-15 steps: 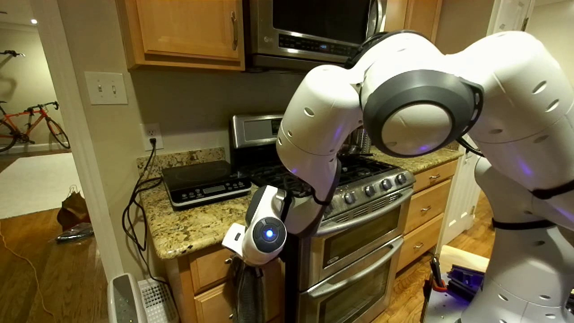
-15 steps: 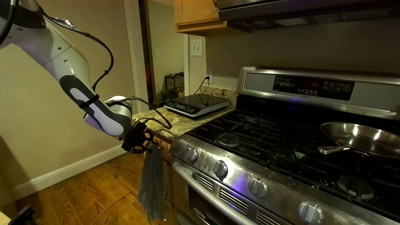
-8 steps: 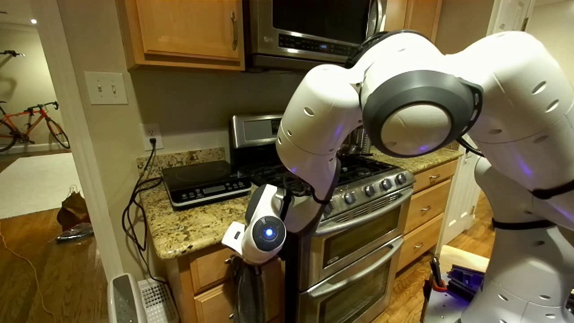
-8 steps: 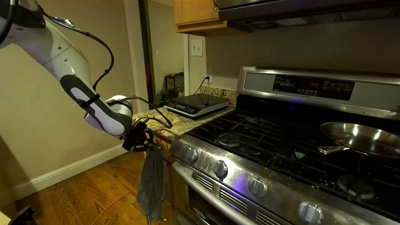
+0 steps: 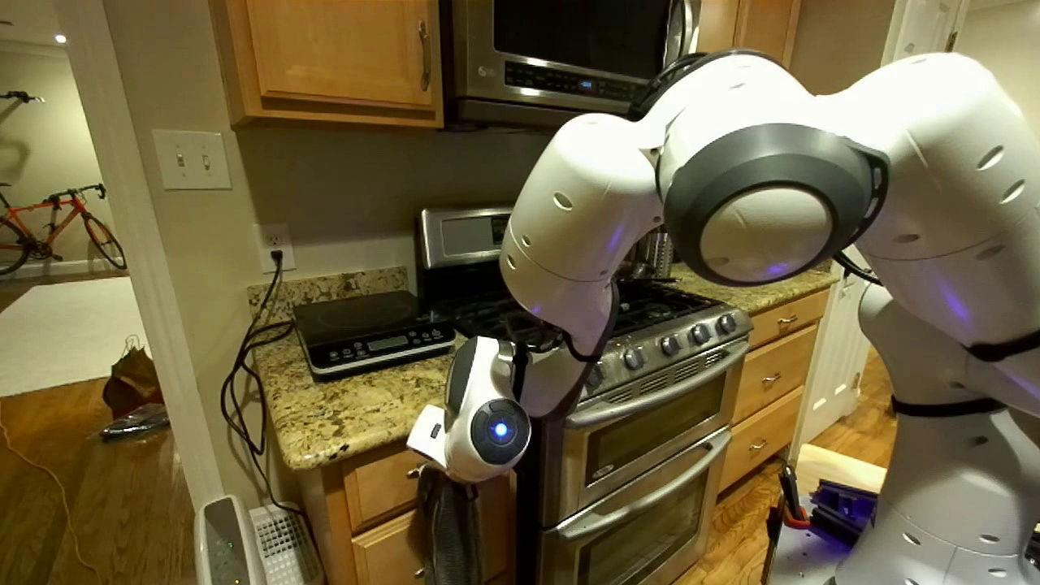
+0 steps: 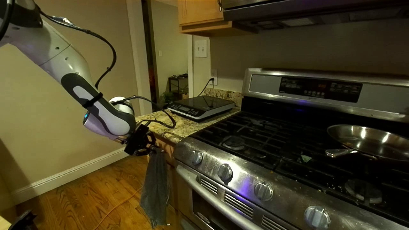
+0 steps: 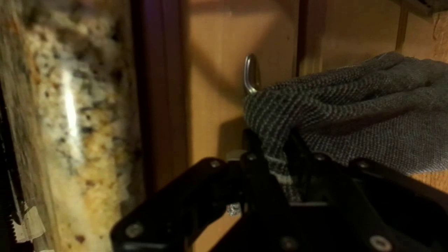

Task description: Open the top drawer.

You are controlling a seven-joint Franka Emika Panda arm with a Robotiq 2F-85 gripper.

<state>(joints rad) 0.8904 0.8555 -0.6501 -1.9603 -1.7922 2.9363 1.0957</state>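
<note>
1. A steel stove (image 6: 289,201) dominates an exterior view, apparently playing no part in the job at hand.
2. A white robot arm (image 5: 569,195) dips to the front edge of the stone worktop (image 5: 357,414) beside the stove.
3. The top drawer (image 5: 382,489) sits directly beneath that worktop. Its front looks closed, with no inside showing in any view, so the opening itself appears yet to come.
4. A gray towel (image 6: 155,188) hangs in front of the drawer and below it, bunched at the top.
5. The end effector (image 7: 273,143) is clenched on the towel's bunched top, just in front of the drawer. Whether it grips metal through the cloth is hidden.
6. The handle (image 7: 249,71) shows only one end; the towel seems looped over the rest. Reach and grab look finished. Left to do, by all appearances, is the whole outward pull, and a cloth-only grip could slip.
</note>
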